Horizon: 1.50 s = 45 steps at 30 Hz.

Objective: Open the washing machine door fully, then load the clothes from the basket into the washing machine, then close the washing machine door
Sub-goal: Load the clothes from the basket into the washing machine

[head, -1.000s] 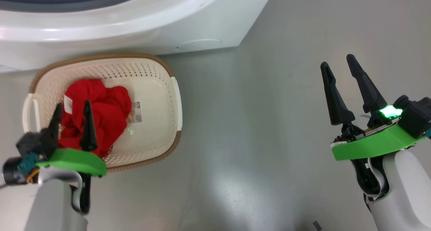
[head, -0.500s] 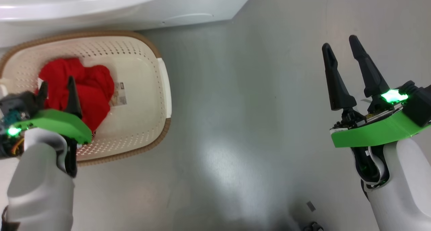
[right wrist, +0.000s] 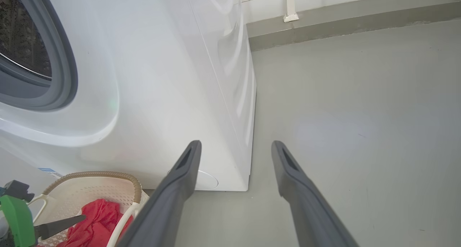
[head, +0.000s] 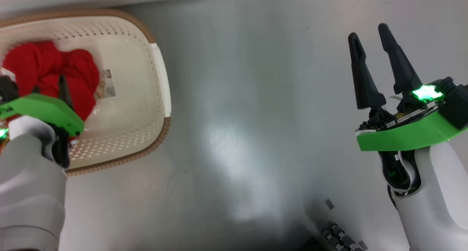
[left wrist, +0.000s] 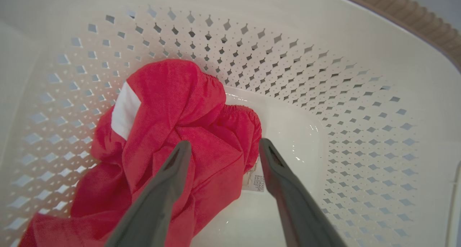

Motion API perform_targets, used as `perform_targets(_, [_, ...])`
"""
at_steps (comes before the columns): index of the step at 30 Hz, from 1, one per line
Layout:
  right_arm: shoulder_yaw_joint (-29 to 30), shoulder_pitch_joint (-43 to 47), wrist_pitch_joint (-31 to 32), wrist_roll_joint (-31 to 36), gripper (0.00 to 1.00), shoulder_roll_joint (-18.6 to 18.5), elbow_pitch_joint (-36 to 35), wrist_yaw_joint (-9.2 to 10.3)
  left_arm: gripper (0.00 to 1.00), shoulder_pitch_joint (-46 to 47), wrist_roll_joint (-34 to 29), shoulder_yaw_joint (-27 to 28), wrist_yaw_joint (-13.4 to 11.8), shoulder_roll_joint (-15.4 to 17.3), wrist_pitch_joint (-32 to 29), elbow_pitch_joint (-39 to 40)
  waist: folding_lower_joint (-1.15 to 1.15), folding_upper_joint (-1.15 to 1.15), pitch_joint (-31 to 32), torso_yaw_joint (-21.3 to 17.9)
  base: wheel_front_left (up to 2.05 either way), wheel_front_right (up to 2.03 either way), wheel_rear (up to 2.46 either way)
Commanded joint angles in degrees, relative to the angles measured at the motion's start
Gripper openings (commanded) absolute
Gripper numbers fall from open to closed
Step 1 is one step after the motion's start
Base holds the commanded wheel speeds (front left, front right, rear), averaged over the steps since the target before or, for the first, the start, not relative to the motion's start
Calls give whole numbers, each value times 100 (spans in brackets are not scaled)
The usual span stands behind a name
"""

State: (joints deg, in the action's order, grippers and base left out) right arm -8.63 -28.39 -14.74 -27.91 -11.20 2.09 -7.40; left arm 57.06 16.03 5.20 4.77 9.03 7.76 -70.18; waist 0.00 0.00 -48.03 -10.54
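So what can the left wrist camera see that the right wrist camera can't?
Left wrist view: up close, a white patch on the red clothes and the paper label on the bottom of the basket. Right wrist view: the washing machine, its grey ring and the open right gripper. Both: the clothes in the basket, with the open left gripper over them.
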Motion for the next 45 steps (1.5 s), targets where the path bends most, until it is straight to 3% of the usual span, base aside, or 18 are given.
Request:
perform_targets(1, [-90, 116, -26, -34, 100, 4, -164, -9, 100, -42, 18, 93, -76, 259, -59, -24, 0, 0, -187, -95, 0, 0, 0])
perform_targets(9, [-116, 29, -26, -15, 100, 31, -236, -9, 100, 330, 124, 105, -194, 338, -407, -243, 0, 0, -556, -204, 0, 0, 0])
perform_targets(13, [-128, -20, -26, -8, 100, 60, -260, -9, 100, 468, 256, 208, -411, 425, -610, -305, 0, 0, -724, -292, 0, 0, 0])
perform_targets(25, [-174, -59, -26, -16, 100, 117, -244, -9, 100, 590, 409, 253, -653, 512, -1035, -358, 0, 0, -881, -417, 0, 0, 0])
perform_targets(34, [-184, -76, -26, -6, 100, 97, -266, -9, 98, 604, 393, 122, -602, 576, -1230, -369, 0, 0, -974, -454, 0, 0, 0])
perform_targets(37, [-170, -69, -26, 4, 100, 87, -277, -9, 44, 643, 376, 60, -534, 574, -1207, -371, 0, 0, -1014, -440, 0, 0, 0])
perform_targets(39, [-162, -72, -26, 10, 100, 90, -276, -9, 0, 661, 365, 17, -475, 567, -1180, -371, 0, 0, -1022, -431, 0, 0, 0])
perform_targets(45, [-190, -110, -26, 15, 100, 116, -239, -9, 0, 643, 375, -51, -402, 568, -1107, -374, 0, 0, -957, -407, 0, 0, 0])
